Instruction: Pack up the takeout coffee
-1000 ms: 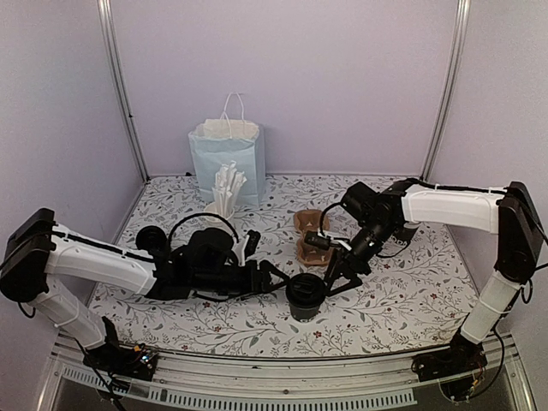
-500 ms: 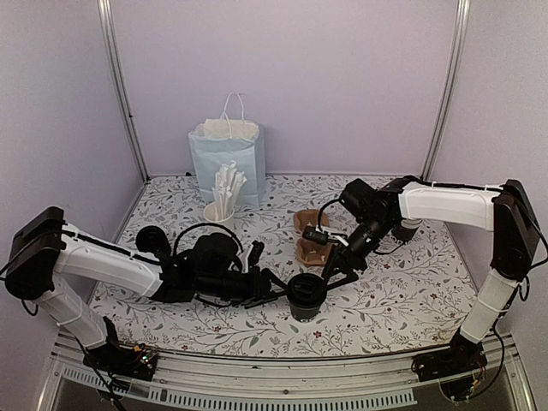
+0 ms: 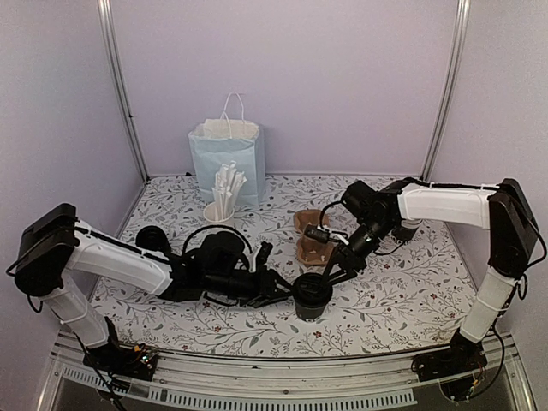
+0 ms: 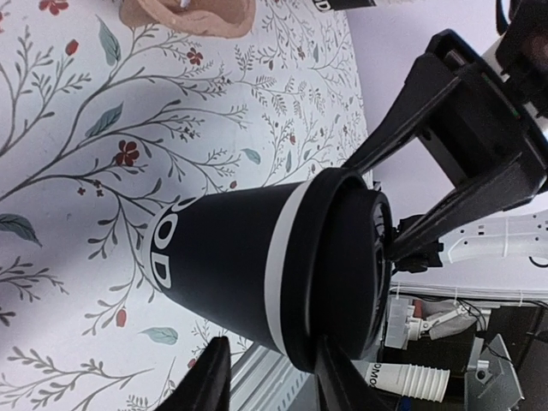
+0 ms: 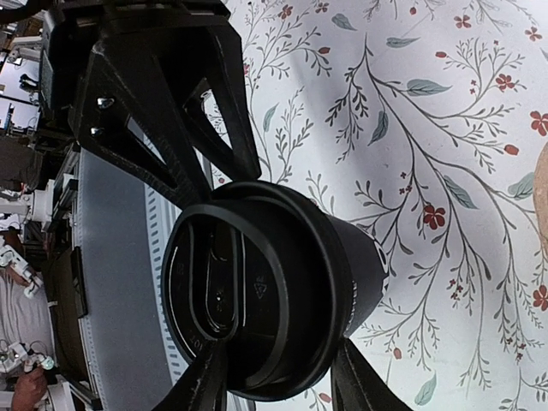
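Closer now, left gripper [image 3: 281,287] and right gripper [image 3: 329,276] flank the cup [image 3: 310,297].

Lilac walls [image 3: 282,77], floral tablecloth [image 3: 411,300], metal posts [image 3: 120,86]

A robotics lab test booth: plain lilac panels [image 3: 282,77] on aluminium posts [image 3: 122,94] beyond the left gripper [image 3: 278,287] and right gripper [image 3: 330,274], floral tablecloth [image 3: 411,300] beneath them, stacked paper cups [image 4: 409,378] outside.

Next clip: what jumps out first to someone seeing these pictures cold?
The left gripper and right gripper flank one black lidded paper cup at front centre, both at its lid. Behind it lies a brown moulded-pulp carrier; a pale blue paper bag stands at the back.
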You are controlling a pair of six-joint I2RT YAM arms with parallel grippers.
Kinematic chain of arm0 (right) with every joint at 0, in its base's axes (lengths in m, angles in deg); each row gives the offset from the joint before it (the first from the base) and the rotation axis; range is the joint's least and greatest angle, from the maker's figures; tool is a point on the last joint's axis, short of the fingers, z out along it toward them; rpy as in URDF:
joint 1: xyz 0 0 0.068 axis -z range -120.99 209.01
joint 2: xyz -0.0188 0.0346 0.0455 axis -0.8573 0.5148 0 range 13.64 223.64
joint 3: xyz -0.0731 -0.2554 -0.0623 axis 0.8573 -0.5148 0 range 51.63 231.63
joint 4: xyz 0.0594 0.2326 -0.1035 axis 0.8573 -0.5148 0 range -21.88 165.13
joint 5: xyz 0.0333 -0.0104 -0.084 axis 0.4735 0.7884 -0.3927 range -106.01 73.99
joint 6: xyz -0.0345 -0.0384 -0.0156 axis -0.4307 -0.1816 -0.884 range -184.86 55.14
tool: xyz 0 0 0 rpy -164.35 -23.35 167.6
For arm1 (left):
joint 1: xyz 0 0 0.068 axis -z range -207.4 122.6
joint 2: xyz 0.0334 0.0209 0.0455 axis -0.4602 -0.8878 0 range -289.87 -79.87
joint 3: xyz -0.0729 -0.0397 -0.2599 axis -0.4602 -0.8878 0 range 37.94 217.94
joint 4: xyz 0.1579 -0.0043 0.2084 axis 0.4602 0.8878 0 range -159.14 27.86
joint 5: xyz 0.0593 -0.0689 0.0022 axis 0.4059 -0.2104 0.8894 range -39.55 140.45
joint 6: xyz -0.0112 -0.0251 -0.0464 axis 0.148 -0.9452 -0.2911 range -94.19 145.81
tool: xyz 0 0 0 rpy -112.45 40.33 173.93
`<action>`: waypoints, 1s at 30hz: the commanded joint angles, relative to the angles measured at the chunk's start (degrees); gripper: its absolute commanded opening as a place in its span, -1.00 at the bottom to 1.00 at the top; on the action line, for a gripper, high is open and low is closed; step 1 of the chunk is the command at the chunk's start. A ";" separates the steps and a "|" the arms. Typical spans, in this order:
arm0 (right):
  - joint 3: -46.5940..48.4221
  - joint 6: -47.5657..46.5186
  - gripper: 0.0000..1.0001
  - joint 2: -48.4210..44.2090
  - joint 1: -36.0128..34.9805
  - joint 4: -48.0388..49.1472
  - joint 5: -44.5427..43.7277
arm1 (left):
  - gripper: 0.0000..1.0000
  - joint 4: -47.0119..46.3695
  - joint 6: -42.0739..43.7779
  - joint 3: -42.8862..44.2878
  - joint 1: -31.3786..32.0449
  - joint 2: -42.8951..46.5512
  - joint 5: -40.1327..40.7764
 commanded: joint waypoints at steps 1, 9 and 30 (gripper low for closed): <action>-3.28 1.33 -0.29 4.11 -0.15 2.73 -4.67 | -0.39 9.01 1.10 0.28 -0.61 -5.15 0.37; -6.47 2.92 -0.42 10.03 -0.19 3.75 -6.76 | -0.56 24.93 7.63 2.33 -0.52 -12.28 9.51; -3.29 -1.32 0.13 4.85 0.57 -0.47 -0.93 | -0.60 26.40 16.14 12.13 2.70 -8.07 20.41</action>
